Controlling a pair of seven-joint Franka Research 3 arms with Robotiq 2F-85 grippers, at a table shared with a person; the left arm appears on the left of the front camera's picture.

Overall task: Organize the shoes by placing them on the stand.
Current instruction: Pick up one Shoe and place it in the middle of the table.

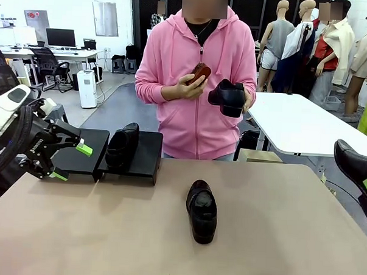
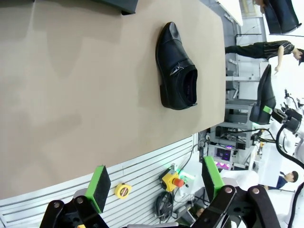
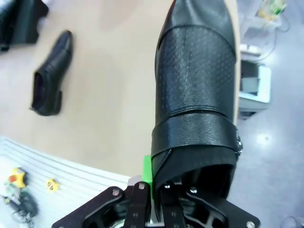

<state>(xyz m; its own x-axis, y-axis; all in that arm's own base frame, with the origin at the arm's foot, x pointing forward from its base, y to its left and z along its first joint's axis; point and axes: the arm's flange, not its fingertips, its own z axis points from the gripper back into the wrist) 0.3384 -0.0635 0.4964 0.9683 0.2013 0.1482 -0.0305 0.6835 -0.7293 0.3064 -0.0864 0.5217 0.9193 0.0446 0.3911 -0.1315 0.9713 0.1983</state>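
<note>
Closer in, the right wrist view reveals right fingers point(image 3: 147, 169) clamping a shoe point(image 3: 197, 95); left fingers point(image 2: 99, 188) gape.

**Inspector:** State of the left hand?
**Assistant:** The left hand point(image 2: 154, 183) has its jaws spread wide. The green pads point(image 2: 100, 183) stand apart with nothing between them.
**Inspector:** And the tabletop?
**Assistant:** One black shoe point(image 2: 176, 71) sits upright on the tan tabletop point(image 2: 71, 95), well apart from the fingers. A corner of the stand point(image 2: 121, 4) shows at the top edge.
**Inspector:** Beyond the edge?
**Assistant:** A second shoe point(image 2: 264, 92) hangs clear of the tabletop, gripped at its heel end by the right hand point(image 2: 271, 112).
</note>
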